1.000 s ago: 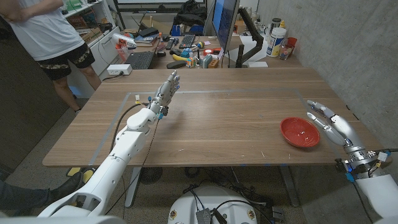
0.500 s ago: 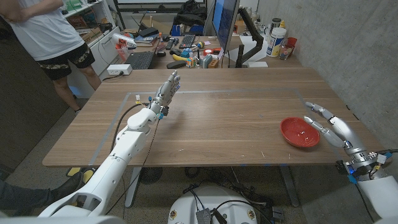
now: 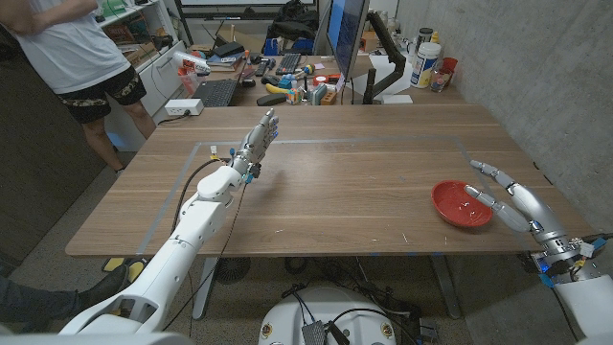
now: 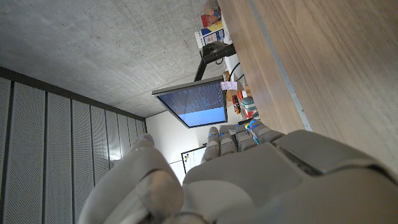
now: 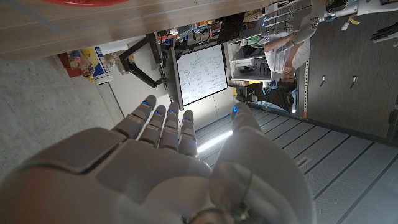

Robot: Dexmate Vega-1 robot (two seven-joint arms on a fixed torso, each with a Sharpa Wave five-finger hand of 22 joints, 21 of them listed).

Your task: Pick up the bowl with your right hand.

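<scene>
I find the red bowl [image 3: 462,204] resting on the table [image 3: 345,192] near its right edge, not yet lifted, with my right hand [image 3: 508,197] spread just beside it, apparently short of contact, so grasp and lift remain.

The red bowl [image 3: 463,203] sits upright on the wooden table [image 3: 345,182], over at about four o'clock from the table's centre, near the right edge and towards the near edge. It is shallow and round, glossy, with a low rim and a lighter sheen on its inside; I can see nothing in it but a few small pale specks. From my head camera my right hand [image 3: 508,199] is at its three o'clock side, fingers spread over the rim; whether they touch it I cannot tell. In my right wrist view a thin red arc of its rim [image 5: 93,2] shows against the table.
</scene>
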